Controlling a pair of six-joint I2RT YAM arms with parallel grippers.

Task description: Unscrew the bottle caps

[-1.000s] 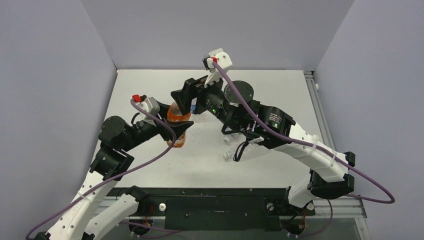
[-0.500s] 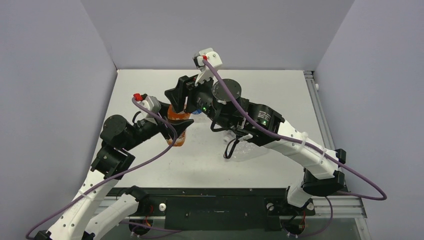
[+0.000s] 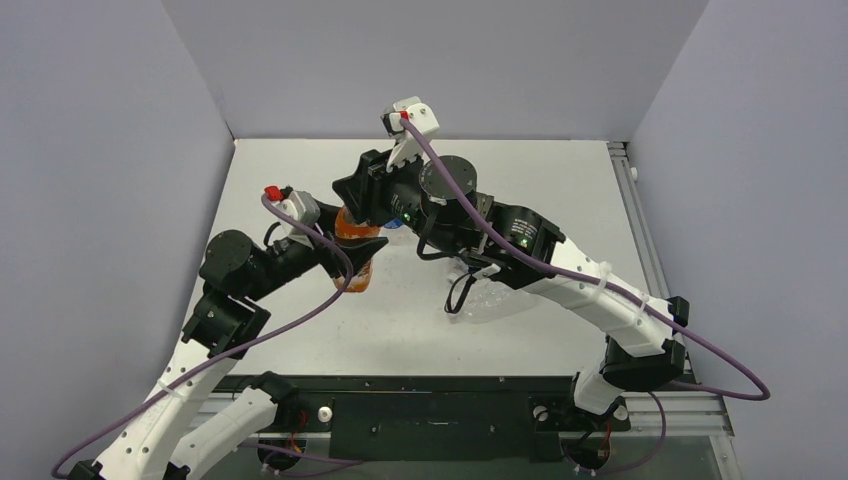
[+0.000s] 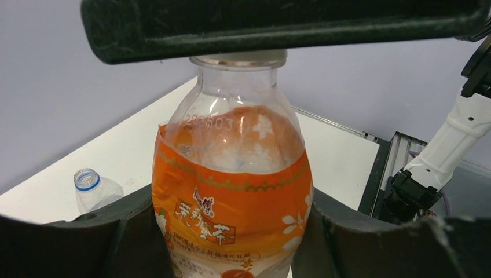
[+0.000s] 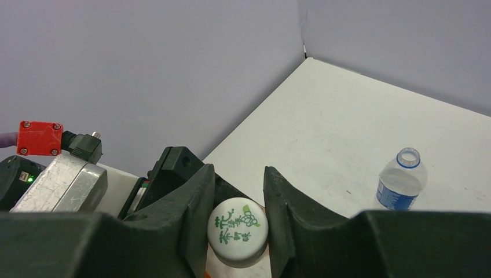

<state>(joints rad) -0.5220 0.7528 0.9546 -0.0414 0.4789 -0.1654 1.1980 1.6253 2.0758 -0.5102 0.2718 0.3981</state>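
Note:
The orange-labelled bottle (image 4: 231, 191) stands upright with my left gripper (image 4: 231, 243) shut around its lower body, one finger on each side. From above it shows as an orange patch (image 3: 350, 226) between the two arms, with the left gripper (image 3: 358, 258) at its near side. Its white cap (image 5: 237, 230), printed with green characters, sits squeezed between the black fingers (image 5: 194, 208) of my right gripper (image 5: 237, 223), which reaches it level from the right. In the left wrist view one right finger (image 4: 278, 26) crosses over the bottle top and hides most of the cap.
A short bottle with a blue-white label (image 5: 400, 180) stands uncapped on the table near its middle; it also shows in the left wrist view (image 4: 92, 188). A clear bottle (image 3: 495, 300) lies under the right forearm. Grey walls enclose the table on three sides.
The right gripper moved a little left over the orange bottle and its fingers closed onto the white cap. The left arm and the bottle stayed where they were.

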